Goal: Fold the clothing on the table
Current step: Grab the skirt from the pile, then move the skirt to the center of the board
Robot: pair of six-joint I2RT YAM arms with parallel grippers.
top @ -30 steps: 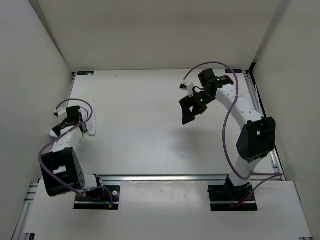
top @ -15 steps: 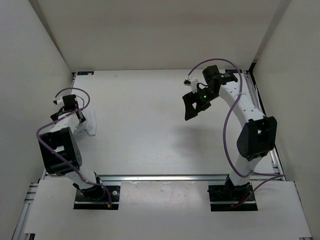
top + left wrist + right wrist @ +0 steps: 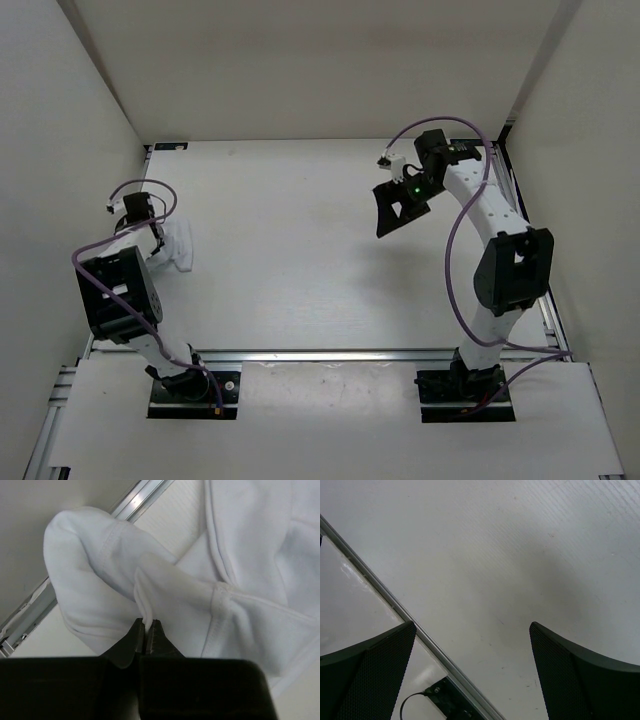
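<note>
The clothing [image 3: 210,575] is a rumpled white fabric piece with stitched hems, bunched up at the left edge of the table [image 3: 290,250]. In the top view the clothing [image 3: 179,246] shows as a small white lump beside my left gripper [image 3: 158,238]. In the left wrist view my left gripper [image 3: 146,626] is shut on a thin raised fold of the clothing. My right gripper [image 3: 396,210] hovers a little right of the table's middle, well away from the clothing. In its wrist view the right gripper [image 3: 472,626] stands open over bare table [image 3: 520,555], with nothing between its fingers.
A silver rail [image 3: 140,497] edges the table right next to the clothing. Another stretch of rail [image 3: 395,602] with a black bracket [image 3: 447,700] runs below the right gripper. White walls [image 3: 60,120] enclose the table on three sides.
The left gripper has shut on a fold of the clothing, and the left arm has moved toward the table's far side. The right gripper has drifted slightly to the right, still open.
</note>
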